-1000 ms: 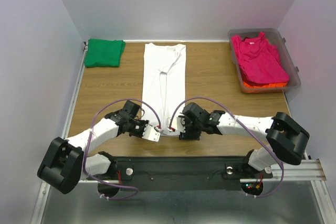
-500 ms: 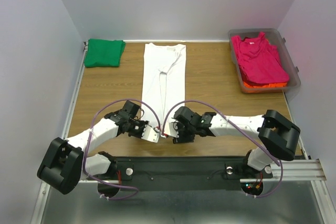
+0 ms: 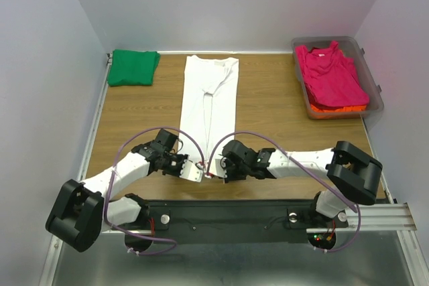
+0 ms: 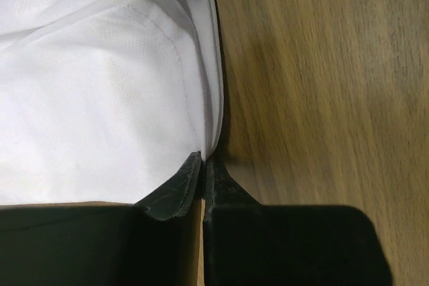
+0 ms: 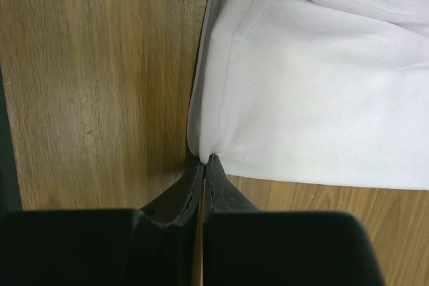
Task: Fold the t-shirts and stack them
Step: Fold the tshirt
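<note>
The long white cloth t-shirt (image 3: pixel 209 105), folded into a narrow strip, is lying along the middle of the brown wooden table (image 3: pixel 268 118). The left gripper (image 4: pixel 203 165) is pinching its near left corner, and the right gripper (image 5: pixel 203 161) is clamping its near right corner.

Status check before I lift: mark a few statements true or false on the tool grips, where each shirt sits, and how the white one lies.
1. The left tool and right tool are each shut on a near corner of the white t-shirt. True.
2. The green t-shirt lies in the tub. False: it sits folded at the far left, outside the tub.
3. The white t-shirt lies as a long narrow strip. True.
4. The orange t-shirt lies on top of the magenta t-shirt. False: magenta is on top.
</note>
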`<state>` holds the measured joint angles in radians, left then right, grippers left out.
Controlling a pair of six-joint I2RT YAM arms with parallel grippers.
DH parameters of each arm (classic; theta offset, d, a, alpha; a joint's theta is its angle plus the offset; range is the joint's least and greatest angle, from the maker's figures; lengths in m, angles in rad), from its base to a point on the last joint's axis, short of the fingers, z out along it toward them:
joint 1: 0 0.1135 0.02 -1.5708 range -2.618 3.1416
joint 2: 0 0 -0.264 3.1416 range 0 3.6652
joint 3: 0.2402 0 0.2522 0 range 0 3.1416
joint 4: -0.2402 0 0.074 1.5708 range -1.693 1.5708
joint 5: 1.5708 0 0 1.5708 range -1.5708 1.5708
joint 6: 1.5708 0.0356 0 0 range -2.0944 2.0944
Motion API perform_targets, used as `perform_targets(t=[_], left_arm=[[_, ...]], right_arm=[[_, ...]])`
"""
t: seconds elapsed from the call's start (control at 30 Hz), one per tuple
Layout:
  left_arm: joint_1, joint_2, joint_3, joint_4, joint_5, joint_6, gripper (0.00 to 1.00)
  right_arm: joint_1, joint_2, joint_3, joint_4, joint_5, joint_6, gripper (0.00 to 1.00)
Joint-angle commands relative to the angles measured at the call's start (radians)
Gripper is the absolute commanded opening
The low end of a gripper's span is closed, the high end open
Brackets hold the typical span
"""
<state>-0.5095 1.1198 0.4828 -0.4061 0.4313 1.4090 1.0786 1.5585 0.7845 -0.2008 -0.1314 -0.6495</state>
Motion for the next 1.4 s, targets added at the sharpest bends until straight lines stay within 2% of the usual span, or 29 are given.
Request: perform_targets(t=[0.0, 0.3, 0.4, 0.53, 0.7, 1.0, 1.27, 1.37], left_arm=[[-0.011, -0.051, 0.002, -0.014, 0.044, -0.019, 0.00], [-0.011, -0.115, 0.140, -0.146, 0.144, -0.074, 0.00], [-0.011, -0.129, 0.161, -0.178, 0.155, -0.093, 0.00], [-0.009, -0.121, 0.188, -0.163, 0.153, -0.137, 0.00], [0.008, -0.072, 0.238, -0.036, 0.149, -0.183, 0.00], [0.106, 0.141, 0.387, 0.115, 0.124, -0.098, 0.00], [0.247, 0.422, 0.650, 0.087, 0.207, -0.015, 0.00], [0.265, 0.526, 0.723, 0.085, 0.219, -0.010, 0.00]], right_arm=[[0.020, -0.070, -0.044, -0.023, 0.021, 0.016, 0.01], [0.017, -0.175, 0.051, -0.221, -0.025, 0.013, 0.00], [-0.026, -0.195, 0.085, -0.242, -0.045, 0.021, 0.01], [-0.115, -0.204, 0.126, -0.242, -0.073, -0.015, 0.01], [-0.206, -0.147, 0.197, -0.242, -0.086, -0.088, 0.01], [-0.345, -0.003, 0.360, -0.242, -0.126, -0.225, 0.01], [-0.491, 0.228, 0.570, -0.242, -0.178, -0.318, 0.00], [-0.522, 0.299, 0.662, -0.242, -0.189, -0.335, 0.01]])
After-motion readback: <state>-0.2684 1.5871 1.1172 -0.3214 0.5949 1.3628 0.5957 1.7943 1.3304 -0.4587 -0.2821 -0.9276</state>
